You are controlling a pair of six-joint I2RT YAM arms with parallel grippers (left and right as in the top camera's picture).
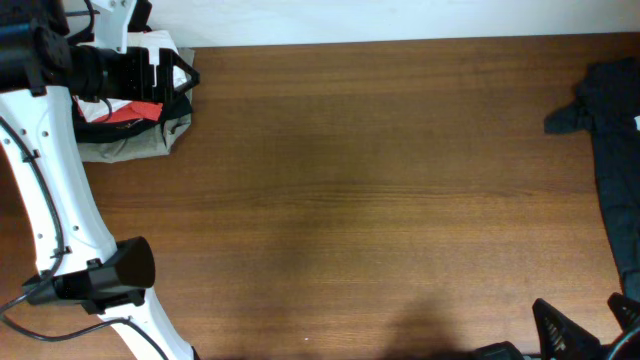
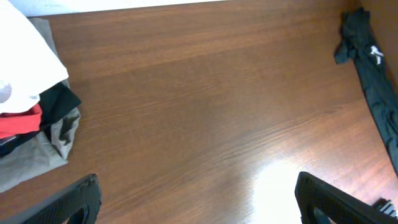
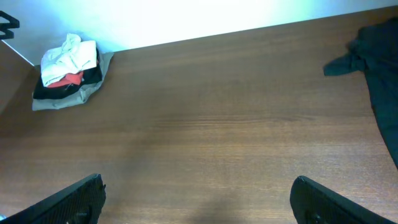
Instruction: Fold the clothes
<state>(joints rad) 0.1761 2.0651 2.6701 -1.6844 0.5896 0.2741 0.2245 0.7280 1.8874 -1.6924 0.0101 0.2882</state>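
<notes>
From the right wrist, the folded pile [image 3: 68,70] shows whole; overhead, half-hidden.

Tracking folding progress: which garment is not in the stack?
The dark garment, sprawled loose at the far right; the white, red, black and grey ones sit together in the pile at far left.

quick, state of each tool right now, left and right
left tool: open, holding nothing
right tool: open, holding nothing
</notes>
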